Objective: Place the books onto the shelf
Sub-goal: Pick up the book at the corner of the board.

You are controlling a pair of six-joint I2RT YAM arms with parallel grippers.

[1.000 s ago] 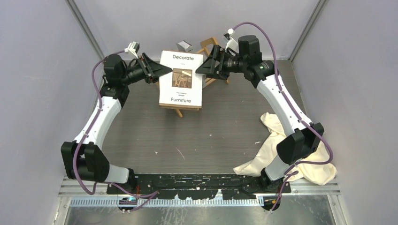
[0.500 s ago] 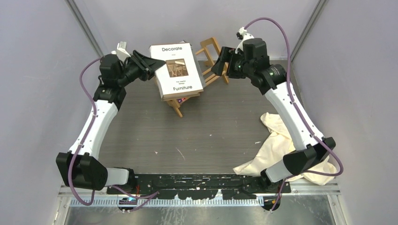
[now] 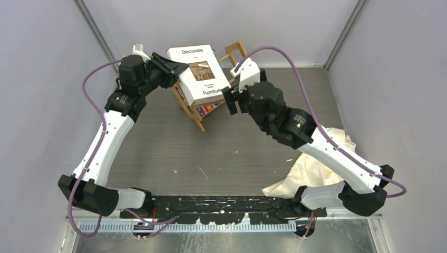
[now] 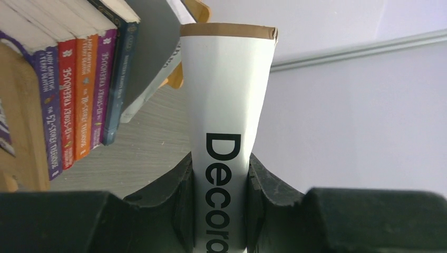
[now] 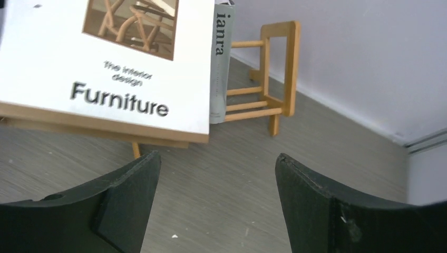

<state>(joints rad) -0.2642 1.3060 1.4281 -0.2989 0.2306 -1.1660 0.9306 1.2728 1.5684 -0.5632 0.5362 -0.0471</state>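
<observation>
Left gripper (image 4: 220,176) clamped white book (image 3: 199,74) by its edge.
Book was tilted over the shelf (image 5: 291,68); right gripper (image 5: 216,184) jaws stood wide apart, empty, near its lower edge.

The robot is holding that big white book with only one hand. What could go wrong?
Only the left jaws pinch the white book, at one edge; the right jaws stand open, apart from it. The big book might twist or slip out.
It hangs tilted over the paperbacks on the shelf, so it could land on them or tip the small shelf.
</observation>
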